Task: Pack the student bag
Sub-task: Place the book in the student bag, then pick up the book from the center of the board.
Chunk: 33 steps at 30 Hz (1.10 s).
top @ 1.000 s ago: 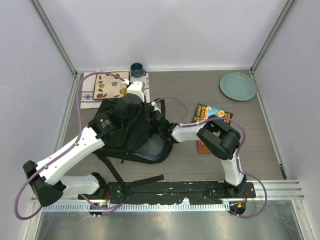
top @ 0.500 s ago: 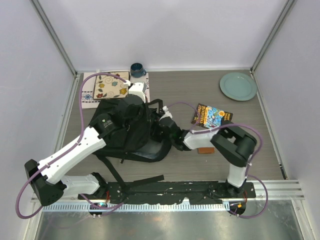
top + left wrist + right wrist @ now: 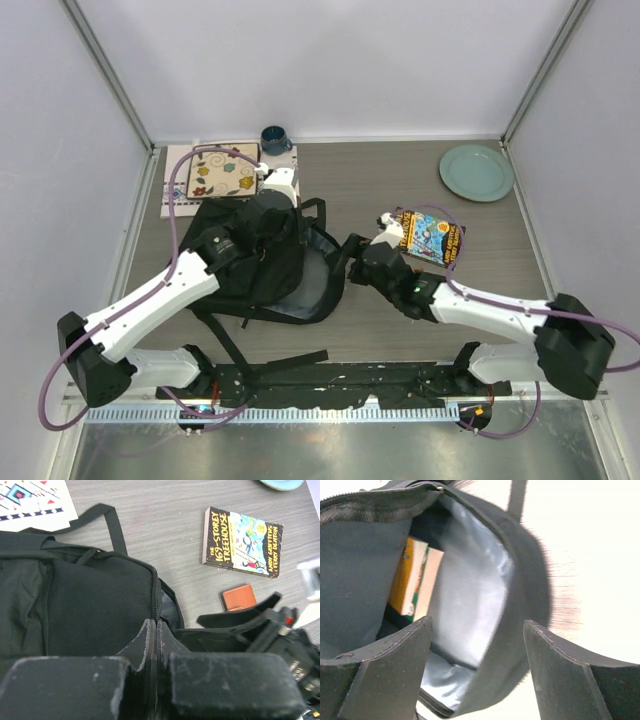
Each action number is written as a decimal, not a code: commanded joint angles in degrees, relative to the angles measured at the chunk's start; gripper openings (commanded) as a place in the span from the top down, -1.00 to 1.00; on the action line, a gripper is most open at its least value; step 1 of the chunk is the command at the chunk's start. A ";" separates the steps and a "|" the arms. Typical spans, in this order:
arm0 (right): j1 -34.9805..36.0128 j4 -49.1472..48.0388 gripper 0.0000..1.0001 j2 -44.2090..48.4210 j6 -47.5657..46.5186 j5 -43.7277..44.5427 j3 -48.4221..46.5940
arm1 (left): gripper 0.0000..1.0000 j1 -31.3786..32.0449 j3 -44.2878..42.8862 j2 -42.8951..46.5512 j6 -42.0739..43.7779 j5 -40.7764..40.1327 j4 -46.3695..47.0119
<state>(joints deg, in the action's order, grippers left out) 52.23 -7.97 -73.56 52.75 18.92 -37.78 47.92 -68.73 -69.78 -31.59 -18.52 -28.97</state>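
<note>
- Student bag (image 3: 262, 262): lying left of the tabletop's centre, its mouth gaping toward the right edge and pale lining showing.
- Left gripper (image 3: 156, 630): fingers pinched together on the bag's zip edge, holding the mouth open.
- Right gripper (image 3: 477, 622): fingers spreading wide, carrying nothing. A second ago it was reaching deep into the mouth; now it is backing out just beside the rim.
- Orange-spined book (image 3: 410, 580): sitting inside against the lining, so judged delivered.
- Treehouse paperback (image 3: 243, 542): waiting right of the tabletop's centre.
- Small brown block (image 3: 239, 597): lying near the paperback.

Both are probably still needing packing.
</note>
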 commanded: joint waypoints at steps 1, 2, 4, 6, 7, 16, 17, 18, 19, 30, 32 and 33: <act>-1.33 7.08 -0.61 10.25 -1.16 10.51 2.71 | 1.00 -0.02 1.05 -1.50 -2.68 3.23 6.90; -3.17 9.61 -0.62 11.58 -1.59 11.22 2.89 | 1.00 0.07 1.58 -1.85 -3.03 3.49 7.35; -5.72 11.74 -0.64 13.61 -2.04 11.14 3.24 | 1.00 -0.02 2.02 -3.25 -3.99 5.07 8.31; -11.51 13.15 -0.65 16.33 -3.43 8.44 3.94 | 0.86 -0.02 2.37 -5.00 -4.79 7.43 8.58; -14.06 13.50 -0.65 17.21 -3.88 7.63 4.55 | 0.72 -0.02 2.46 -5.45 -5.23 8.32 8.84; -38.50 17.37 -0.74 21.88 -8.45 -5.98 5.52 | -0.70 0.42 0.97 -6.33 -4.44 9.47 9.64; -39.82 17.72 -0.75 22.14 -8.54 -6.95 5.52 | -0.85 0.42 0.18 -6.68 -4.09 9.47 9.55; -41.23 17.98 -0.75 22.14 -8.72 -7.92 5.44 | -0.94 0.42 -0.26 -7.03 -3.48 9.56 9.55; -44.03 18.07 -0.75 22.06 -8.72 -9.67 5.26 | -0.99 0.42 -0.79 -7.47 -3.21 9.56 9.46; -58.19 19.22 -0.85 15.12 -10.38 -15.48 2.80 | -0.99 0.33 -19.32 -28.97 2.59 21.57 13.58; -61.00 18.43 -0.86 11.71 -10.91 -17.15 1.84 | -0.99 0.24 -23.53 -33.12 2.77 23.61 14.12; -61.89 17.73 -0.86 10.64 -11.79 -20.73 1.57 | -0.99 0.16 -24.86 -36.62 2.77 24.93 15.07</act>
<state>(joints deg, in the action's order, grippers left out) -6.04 11.66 -58.72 43.81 4.78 -32.84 48.25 -87.37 -98.32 -30.98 -1.13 -18.35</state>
